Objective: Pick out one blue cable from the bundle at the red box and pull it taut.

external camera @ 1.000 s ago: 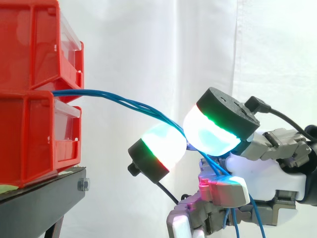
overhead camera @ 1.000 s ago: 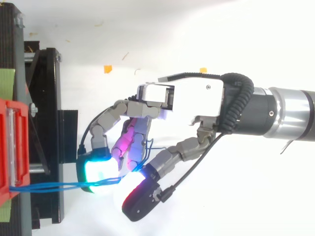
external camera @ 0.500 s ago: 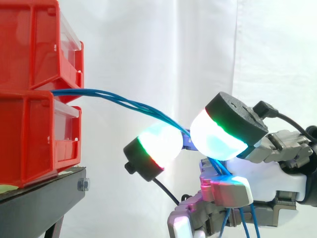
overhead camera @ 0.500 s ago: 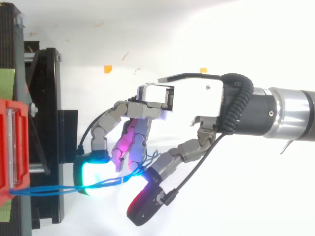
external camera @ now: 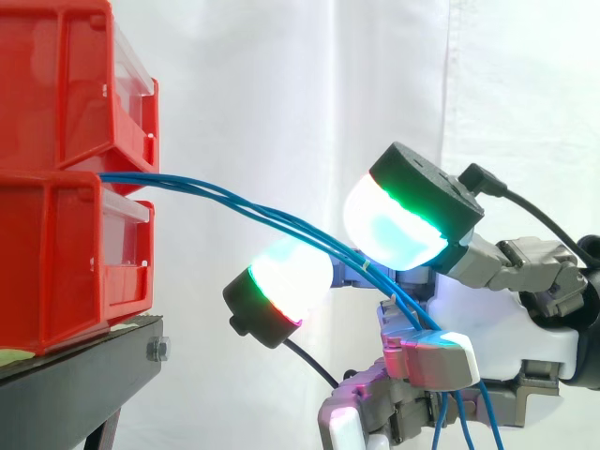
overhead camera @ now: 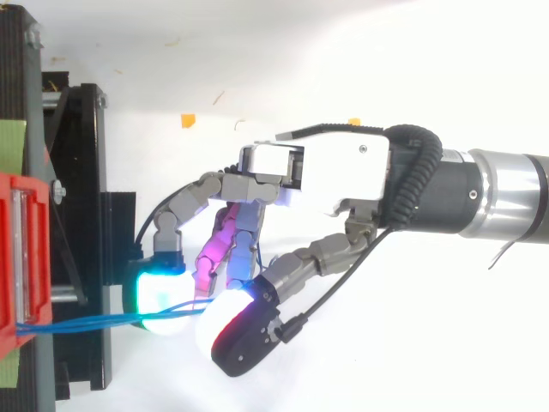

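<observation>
A bundle of thin blue cables leaves the gap between two stacked red boxes at the left. It slopes down to the right into my hand. The strands pass between two glowing fingertips, one low on the left and the other higher on the right. They then run over a magenta-lit finger and hang down. In the top view the cables run level from the red box to the hand. There the two pads curl in close on either side of the strands.
The red boxes rest on a black stand with a bolt at its corner. A white curtain hangs behind. In the top view the black stand frame lies just left of the fingertips, and the arm comes in from the right.
The upper pad rose and moved left while the lower pad moved slightly down and left. In the top view the two pads stayed about as far apart as before. The cables hang a little lower.
</observation>
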